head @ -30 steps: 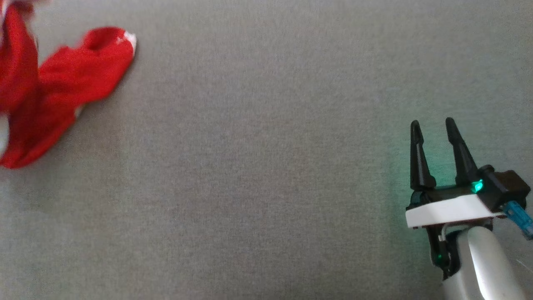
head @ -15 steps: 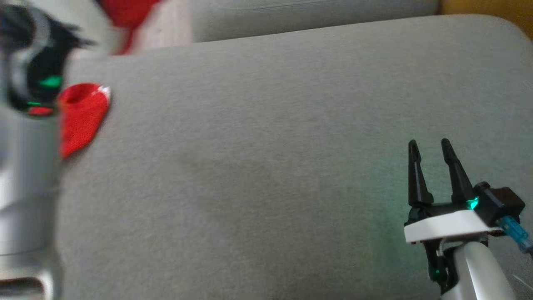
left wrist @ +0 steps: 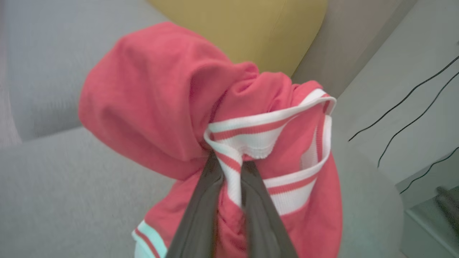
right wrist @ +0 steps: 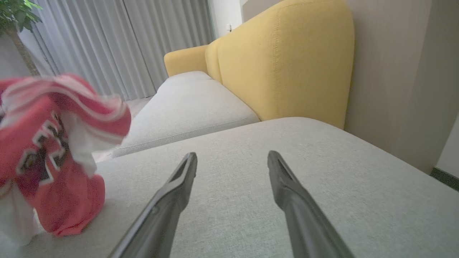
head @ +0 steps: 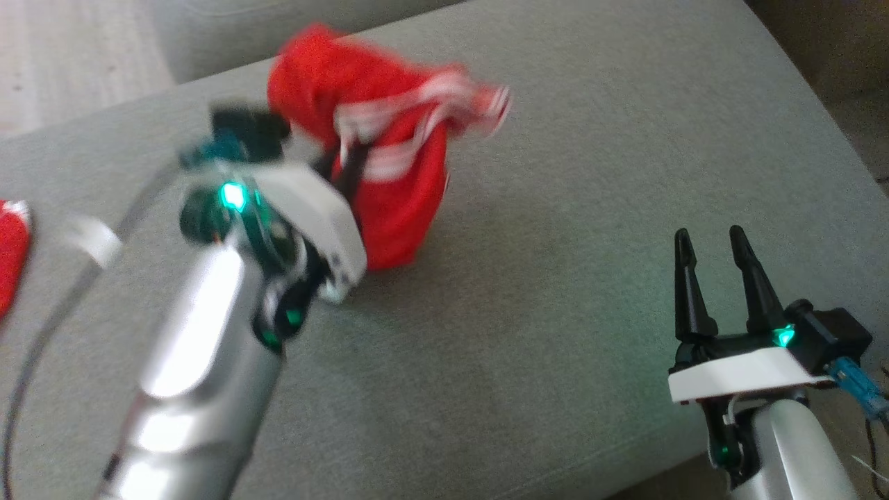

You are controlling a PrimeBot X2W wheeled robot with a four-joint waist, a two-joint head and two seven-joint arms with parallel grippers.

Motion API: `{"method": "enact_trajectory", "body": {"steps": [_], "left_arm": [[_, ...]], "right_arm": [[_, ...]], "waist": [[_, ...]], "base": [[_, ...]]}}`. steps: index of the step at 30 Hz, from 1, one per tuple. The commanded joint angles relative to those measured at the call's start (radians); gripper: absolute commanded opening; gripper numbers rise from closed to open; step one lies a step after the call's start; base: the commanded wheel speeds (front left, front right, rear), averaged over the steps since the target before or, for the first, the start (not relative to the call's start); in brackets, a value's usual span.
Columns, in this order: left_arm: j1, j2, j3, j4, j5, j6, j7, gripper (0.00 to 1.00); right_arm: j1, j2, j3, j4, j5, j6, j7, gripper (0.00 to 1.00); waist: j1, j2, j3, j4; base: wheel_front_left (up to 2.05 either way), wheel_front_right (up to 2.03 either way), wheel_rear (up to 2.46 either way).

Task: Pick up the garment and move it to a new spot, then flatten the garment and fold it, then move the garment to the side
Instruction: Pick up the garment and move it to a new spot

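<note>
The left jaws pinch the white-striped trim (left wrist: 251, 139) of the bunched red jersey (left wrist: 143, 100) over the grey sofa cushion (head: 555, 347), while the right jaws stand wide open and empty.

Home living room. A sofa (right wrist: 200, 107) takes up most of the scene, with wide grey seat cushions (right wrist: 233, 186) in woven fabric and a rounded mustard-yellow backrest (right wrist: 287, 61) rising behind them. Past the far cushion, pale grey curtains (right wrist: 107, 39) hang in long folds down to a light floor (head: 69, 55). Green leaves of a plant (right wrist: 14, 14) show in one corner. A plain beige wall (right wrist: 387, 79) stands behind the sofa, and thin black cables (left wrist: 405, 104) run across a pale surface beside it.
</note>
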Motion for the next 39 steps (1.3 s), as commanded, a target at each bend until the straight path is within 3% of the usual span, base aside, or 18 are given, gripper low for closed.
{"method": "enact_trajectory", "body": {"steps": [1,4,5,6,7,11,16,19,22,26,31,39], "left_arm": [[-0.035,0.018,0.021,-0.017,0.024,0.007,-0.028,0.0],[-0.003,-0.003,-0.013,0.102,0.073,0.023,-0.103,0.0],[0.001,-0.01,-0.018,0.138,0.087,0.031,-0.136,0.3],[0.004,-0.016,-0.022,0.173,0.099,0.041,-0.165,0.96],[0.003,-0.019,-0.028,0.205,0.112,0.045,-0.188,1.0],[-0.002,-0.037,-0.021,0.275,0.102,0.042,-0.258,1.0],[0.042,-0.024,0.035,0.226,0.075,0.021,-0.445,1.0],[0.149,0.021,0.075,0.155,0.073,0.008,-0.594,1.0],[0.248,0.052,0.116,0.103,0.076,0.032,-0.68,1.0],[0.378,0.081,0.159,0.02,0.109,0.062,-0.723,1.0],[0.525,0.074,0.23,-0.097,0.16,0.088,-0.73,1.0],[0.633,0.045,0.285,-0.127,0.205,0.09,-0.73,1.0]], "right_arm": [[-0.031,-0.005,0.026,-0.033,0.007,-0.001,-0.012,1.0],[-0.035,-0.005,0.027,-0.032,0.009,-0.001,-0.013,1.0],[-0.035,-0.005,0.026,-0.032,0.009,-0.001,-0.013,1.0],[-0.034,-0.005,0.027,-0.031,0.008,-0.001,-0.013,1.0],[-0.033,-0.005,0.027,-0.031,0.007,-0.001,-0.013,1.0],[-0.024,-0.005,0.024,-0.03,-0.004,-0.001,-0.013,1.0],[-0.001,-0.005,0.02,-0.028,-0.019,-0.001,-0.006,1.0],[0.018,-0.005,0.021,-0.03,-0.027,-0.001,0.009,1.0],[0.032,-0.005,0.021,-0.036,-0.032,-0.001,0.021,1.0],[0.054,-0.005,0.01,-0.047,-0.043,-0.001,0.04,1.0],[0.076,-0.005,0.004,-0.061,-0.053,-0.001,0.066,1.0],[0.101,-0.005,0.004,-0.075,-0.053,-0.001,0.096,1.0]], "waist": [[-0.0001,0.0,0.023,-0.032],[-0.0001,0.0,0.026,-0.04],[-0.0001,0.0,0.025,-0.04],[-0.0001,0.0,0.022,-0.039],[-0.0001,0.0,0.018,-0.035],[-0.0001,0.0,-0.007,0.002],[-0.0001,0.0,-0.055,0.069],[-0.0001,0.0,-0.09,0.124],[-0.0001,0.0,-0.115,0.158],[-0.0001,0.0,-0.137,0.201],[-0.0001,0.0,-0.153,0.243],[-0.0001,0.0,-0.165,0.272]], "base": [[0.0,0.0,0.0],[0.0,0.0,0.0],[0.0,0.0,0.0],[0.0,0.0,0.0],[0.0,0.0,0.0],[0.0,0.0,0.0],[0.0,0.0,0.0],[0.0,0.0,0.0],[0.0,0.0,0.0],[0.0,0.0,0.0],[0.0,0.0,0.0],[0.0,0.0,0.0]]}}
